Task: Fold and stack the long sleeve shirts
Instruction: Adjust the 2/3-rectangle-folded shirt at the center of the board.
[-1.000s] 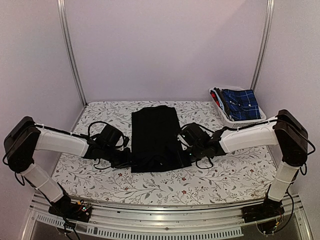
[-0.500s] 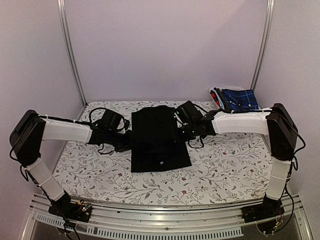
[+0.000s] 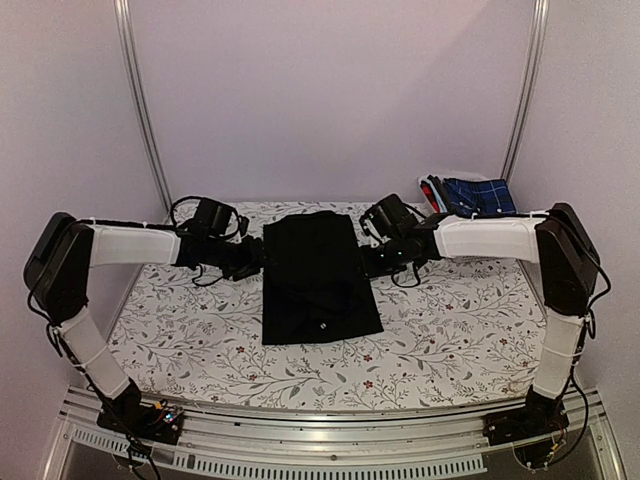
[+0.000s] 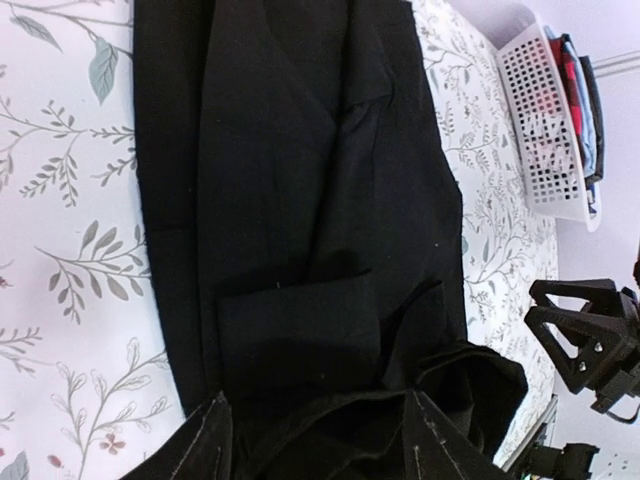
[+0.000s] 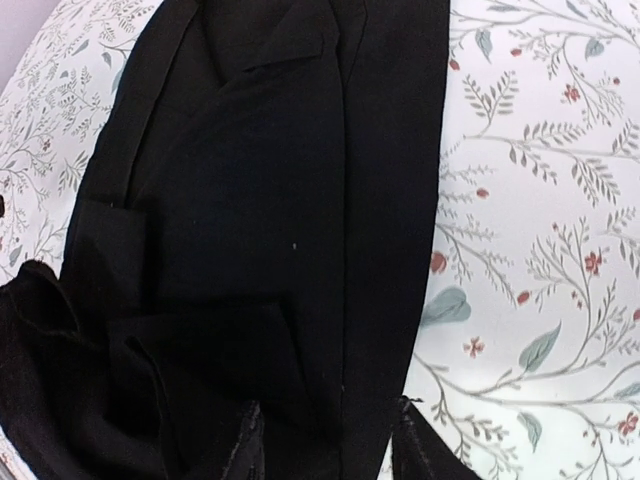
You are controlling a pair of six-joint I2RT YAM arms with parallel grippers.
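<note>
At the left hand (image 4: 315,405): released, fingers spread over bunched cloth at the left edge of the black long sleeve shirt (image 3: 315,280), pinching nothing. At the right hand (image 5: 325,410): also unclenched, fingers apart above the shirt's opposite edge, cloth rumpled just below. Between both hands, folded into a long rectangle in the middle of the floral surface (image 3: 450,330) – one small pale button showing. Far right, at the back corner – white slotted basket (image 4: 545,120) holding blue plaid cloth
</note>
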